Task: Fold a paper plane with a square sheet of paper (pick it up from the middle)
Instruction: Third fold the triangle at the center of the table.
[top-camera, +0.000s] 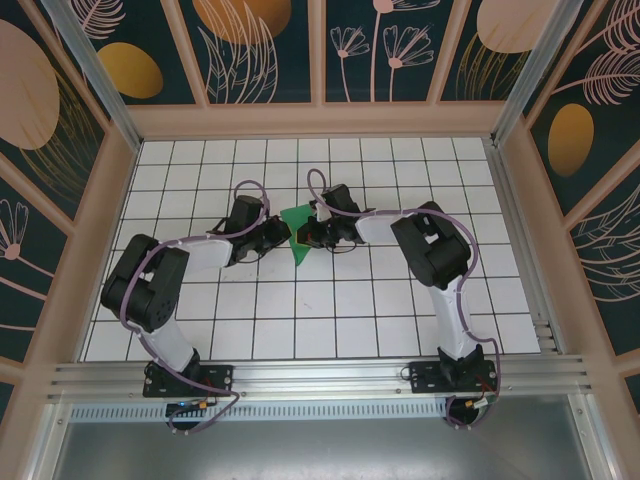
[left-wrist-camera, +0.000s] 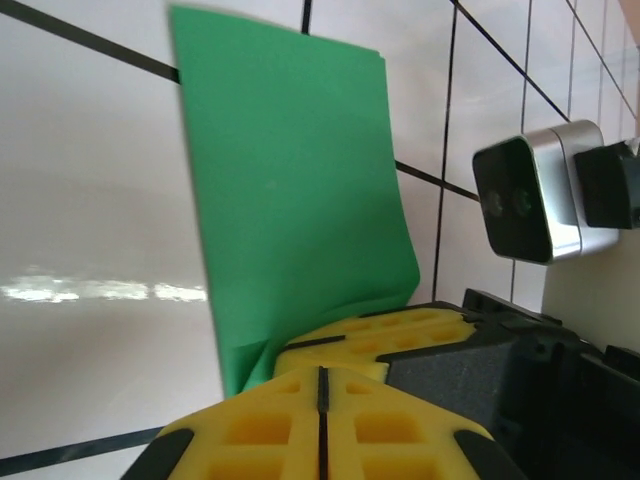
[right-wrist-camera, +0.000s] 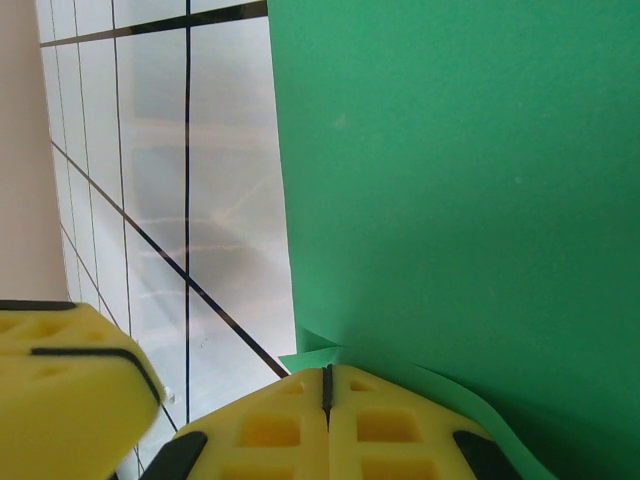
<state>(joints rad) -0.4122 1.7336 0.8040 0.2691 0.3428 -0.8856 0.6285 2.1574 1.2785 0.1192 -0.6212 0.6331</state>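
Left end effector (left-wrist-camera: 322, 385) has its yellow foam pads pressed together. A lower corner of the thin bright green sheet of paper (top-camera: 296, 235) passes behind them, so it is not pinching the paper. Right end effector (right-wrist-camera: 327, 385) is pressed together too, with a small tongue of green poking out beside its seam, so it nips the same sheet along an edge. Both meet over the middle of the white gridded desk (top-camera: 330, 320), a little toward the desk's far side, tip nearly against tip. The paper sits between them there, rising from the right pads rather than lying flat on the desk. Whether its lower point touches the desk I cannot tell.

The sheet is not a plain square. From above it reads as a pointed, roughly triangular shape. The left wrist view shows two layers with slightly offset edges at the far corner, so at least one fold looks to be in. Nothing yet resembles a slim dart with a centre crease. I judge the job to be in its early-to-middle part: the pick-up is done and a first fold is made, while the nose folds, wing folds and final crease all seem left to do. The present step appears to be the right arm holding the paper while the empty left one moves in to line up or press the next fold.
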